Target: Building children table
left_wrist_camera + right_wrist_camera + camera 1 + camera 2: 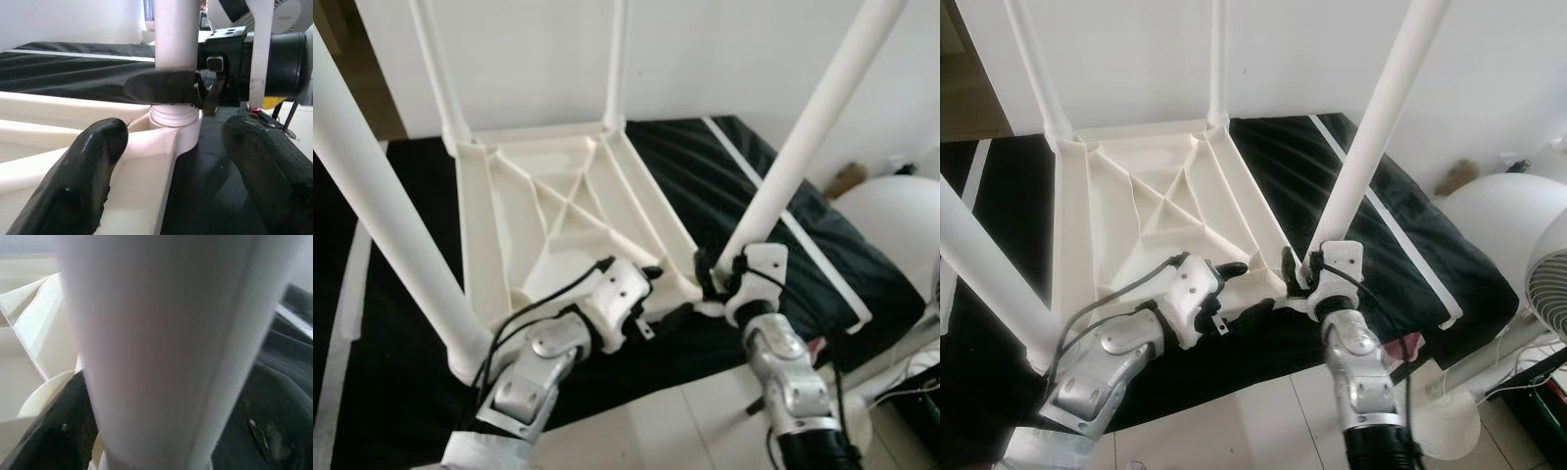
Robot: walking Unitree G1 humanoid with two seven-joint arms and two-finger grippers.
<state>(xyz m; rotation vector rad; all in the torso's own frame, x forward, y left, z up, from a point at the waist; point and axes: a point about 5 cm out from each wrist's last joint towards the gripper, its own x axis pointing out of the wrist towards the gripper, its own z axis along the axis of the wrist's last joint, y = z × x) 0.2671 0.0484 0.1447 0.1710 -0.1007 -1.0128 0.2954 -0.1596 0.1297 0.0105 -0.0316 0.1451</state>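
**Children's table: upside down on the black mat, last near leg gripped at its base**

The children's table (558,211) is laid upside down on a black mat (803,225), its ribbed white underside turned up and four white legs standing from the corner sockets. The near right leg (803,147) is clasped just above its socket by the right gripper (720,279); in the right wrist view a black finger lies on each side of the tube, so the jaws are closed around it. The left gripper (1239,291) is set at the table's near edge beside that same corner, its fingers (88,171) spread apart with one resting over the frame rim and nothing clamped between them.

The table appears to be moulded plastic, so it is judged light and fairly stiff, the ribs lending the top its rigidity. The legs are smooth and round and are likely to slip under hard fingers when twisted; a threaded collar (173,116) is seen at the leg's foot, which suggests a screw fit. The best hold is judged to be low on the leg, near the socket, where little leverage is put on the thread, while the frame is steadied at the rim. Because the top is light, it may be turned or dragged on the mat unless it is braced.

A white fan (1547,284) stands well apart at the right.
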